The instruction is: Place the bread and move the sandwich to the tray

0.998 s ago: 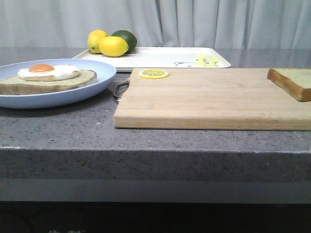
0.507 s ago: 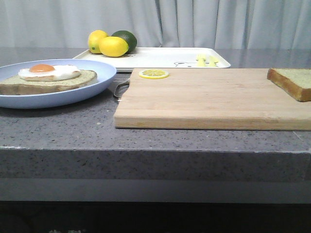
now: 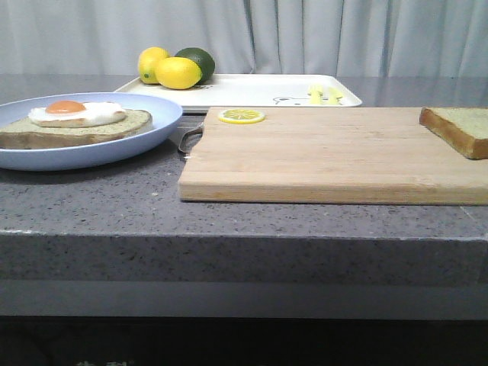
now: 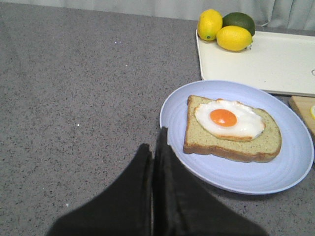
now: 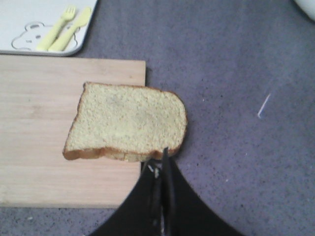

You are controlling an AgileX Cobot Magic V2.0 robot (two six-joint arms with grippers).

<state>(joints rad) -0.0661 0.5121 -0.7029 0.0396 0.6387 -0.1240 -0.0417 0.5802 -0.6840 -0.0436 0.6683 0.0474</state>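
No brand name or readable writing shows anywhere; the only print is a small cartoon bear outline on the tray [image 3: 252, 90], next to a small plastic pale yellow fork and spoon [image 5: 64, 29].

There is one plain bread slice [image 5: 129, 122]. It lies at the right end of the wooden cutting board [image 3: 328, 152], and its right edge hangs a little over the board's right side. One more bread slice with a fried egg [image 4: 231, 129] on top lies on the pale blue round plate [image 4: 172, 110], which stands at the left, on the countertop, just beside the board. This open sandwich has no second slice on it yet. The white tray is at the far side, behind the plate and the board. In its far left corner there are two lemons [image 3: 177, 72] and one dark green lime [image 3: 198, 58], touching each other. One lemon slice [image 3: 241, 116] lies on the far left corner of the board.

The left gripper [image 4: 155, 147] hangs over the countertop, just beside the near left rim of the plate, with its black fingers pressed together and nothing between them. The right gripper [image 5: 161, 167] is at the near edge of the plain bread, fingers also together and holding nothing.

The surface is a dark gray speckled stone countertop [image 3: 114, 206]. Behind it hangs a pale gray curtain [image 3: 305, 34].
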